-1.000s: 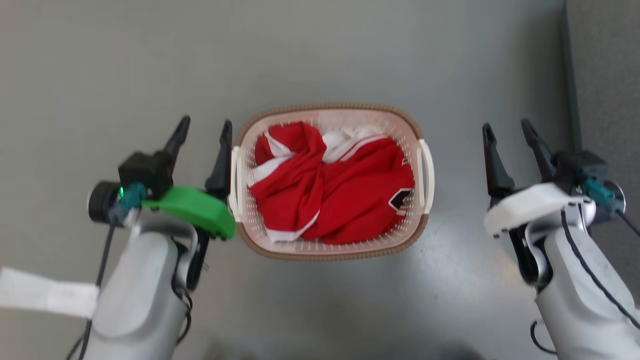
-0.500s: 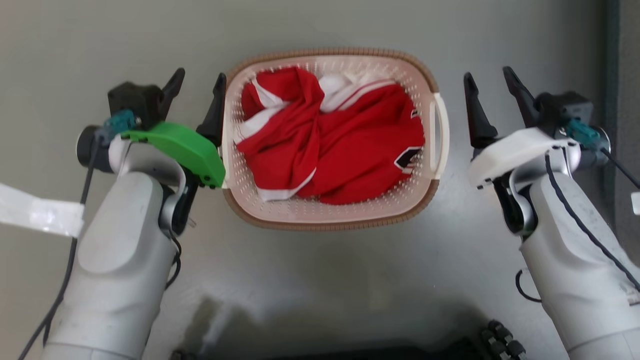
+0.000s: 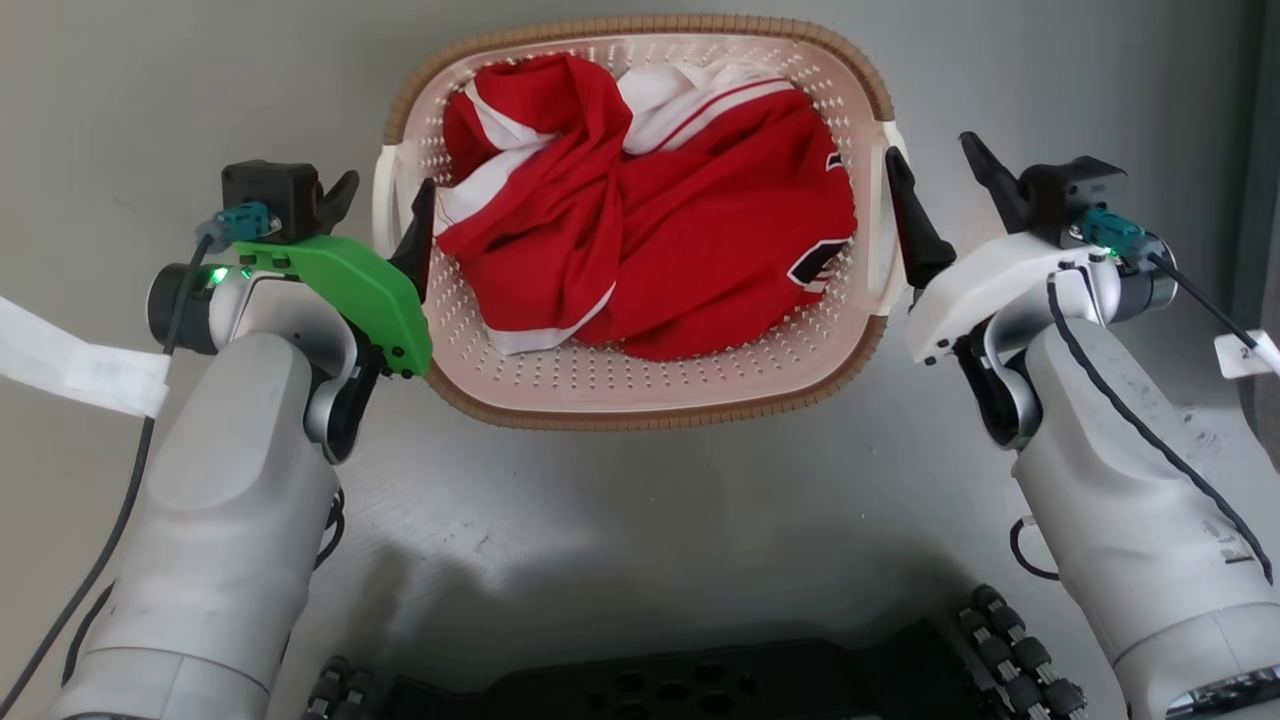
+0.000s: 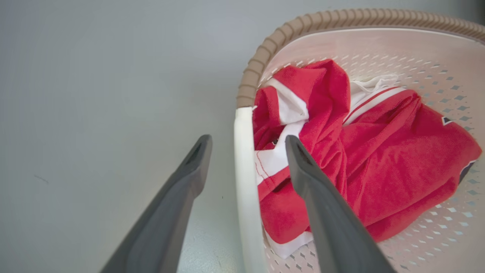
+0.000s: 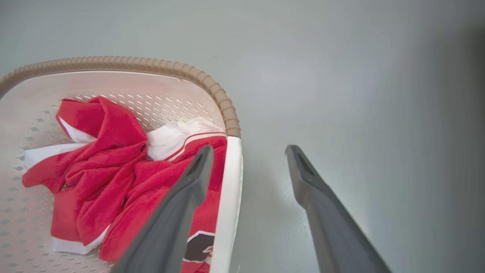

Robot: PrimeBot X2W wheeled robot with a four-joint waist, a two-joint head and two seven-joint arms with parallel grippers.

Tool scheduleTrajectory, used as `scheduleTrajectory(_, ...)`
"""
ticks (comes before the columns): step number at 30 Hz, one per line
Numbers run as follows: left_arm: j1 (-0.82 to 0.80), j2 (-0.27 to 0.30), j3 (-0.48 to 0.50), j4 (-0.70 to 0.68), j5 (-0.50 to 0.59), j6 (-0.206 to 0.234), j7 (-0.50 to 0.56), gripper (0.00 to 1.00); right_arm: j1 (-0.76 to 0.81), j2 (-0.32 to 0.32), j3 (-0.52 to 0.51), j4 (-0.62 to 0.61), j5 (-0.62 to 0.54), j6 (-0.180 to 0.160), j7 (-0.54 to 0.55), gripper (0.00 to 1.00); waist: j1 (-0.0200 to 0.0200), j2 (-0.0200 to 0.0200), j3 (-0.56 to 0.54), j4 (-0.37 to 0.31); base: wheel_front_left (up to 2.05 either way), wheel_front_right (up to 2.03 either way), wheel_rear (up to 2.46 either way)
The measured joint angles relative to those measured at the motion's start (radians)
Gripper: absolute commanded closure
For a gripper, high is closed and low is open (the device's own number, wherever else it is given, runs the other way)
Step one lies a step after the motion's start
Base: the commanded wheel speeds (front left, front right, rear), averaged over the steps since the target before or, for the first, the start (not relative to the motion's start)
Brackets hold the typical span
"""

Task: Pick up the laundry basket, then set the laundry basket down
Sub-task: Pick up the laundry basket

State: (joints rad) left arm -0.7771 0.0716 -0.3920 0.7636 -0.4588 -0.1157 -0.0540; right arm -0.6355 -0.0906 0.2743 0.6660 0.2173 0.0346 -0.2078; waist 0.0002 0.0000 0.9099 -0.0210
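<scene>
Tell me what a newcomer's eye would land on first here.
The crumpled red and white garment jumps out first, heaped in the cream basket on the grey floor, top centre of the head view. Next come the arms flanking it: the left gripper has its jaws open astride the left handle, and the right gripper likewise astride the right handle.

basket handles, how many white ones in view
2: the left handle on the laundry basket's left side, straddled by the open left gripper; the right handle on its right side, straddled by the open right gripper.
</scene>
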Motion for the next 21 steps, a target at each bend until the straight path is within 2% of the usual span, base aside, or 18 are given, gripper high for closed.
scheduleTrajectory(11, -0.046, -0.004, -0.003, 0.135, -0.031, -0.007, 0.026, 0.0, -0.056, 0.017, 0.034, 0.128, 0.006, 0.025, 0.034, 0.0, -0.0001, 0.0, 0.036, -0.008, 0.0, 0.0, 0.0)
scheduleTrajectory(12, -0.051, -0.005, -0.003, 0.142, -0.032, -0.008, 0.032, 0.19, -0.063, 0.018, 0.035, 0.135, 0.009, 0.027, 0.034, 0.36, -0.0001, 0.0, 0.038, -0.007, 0.0, 0.0, 0.0)
scheduleTrajectory(13, -0.058, -0.007, -0.003, 0.15, -0.033, -0.008, 0.033, 1.0, -0.071, 0.019, 0.036, 0.143, 0.013, 0.027, 0.035, 1.0, -0.0001, 0.0, 0.039, -0.007, 0.0, 0.0, 0.0)
scheduleTrajectory(17, -0.081, -0.039, -0.012, 0.167, -0.057, -0.016, 0.04, 1.0, -0.098, 0.036, 0.046, 0.164, 0.023, 0.043, 0.041, 1.0, -0.0001, 0.0, 0.042, -0.005, 0.0, 0.0, 0.0)
scheduleTrajectory(21, -0.098, -0.039, -0.015, 0.193, -0.075, -0.016, 0.04, 1.0, -0.116, 0.034, 0.045, 0.187, 0.03, 0.044, 0.041, 1.0, -0.0002, 0.0, 0.043, -0.003, 0.0, 0.0, 0.0)
